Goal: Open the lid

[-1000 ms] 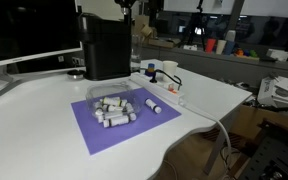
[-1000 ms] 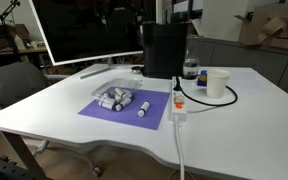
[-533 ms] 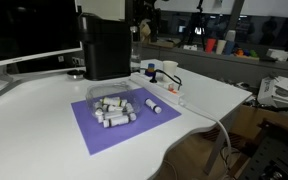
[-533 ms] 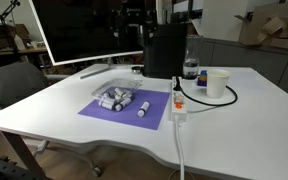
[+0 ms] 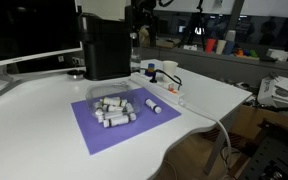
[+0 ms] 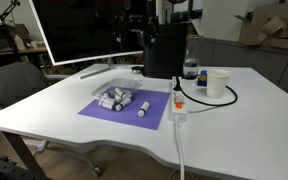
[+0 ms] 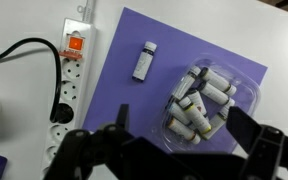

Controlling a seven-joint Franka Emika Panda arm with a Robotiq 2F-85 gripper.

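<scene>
The tall black boxy machine [image 5: 106, 50] stands at the back of the white table and shows in both exterior views [image 6: 166, 55]. Its lid [image 5: 104, 17] is the flat black top panel [image 6: 167, 24], and it lies flat and closed. My gripper [image 5: 141, 18] hangs in the air beside the machine's top [image 6: 134, 30], apart from the lid. In the wrist view its two fingers [image 7: 184, 125] are spread wide with nothing between them. That view looks down on the mat; the machine and lid are out of it.
A clear tray of small white-grey cylinders [image 5: 114, 105] [image 7: 199, 100] sits on a purple mat [image 6: 99, 112], with one loose cylinder [image 7: 144, 60] beside it. A power strip [image 7: 69, 80] with a black cable, a white cup [image 6: 217, 83], a bottle [image 6: 190, 68] and a monitor [image 6: 84, 30] surround the machine.
My gripper has come down from the top of the exterior views to the level of the machine's top. The lid and the table's objects have not moved.
</scene>
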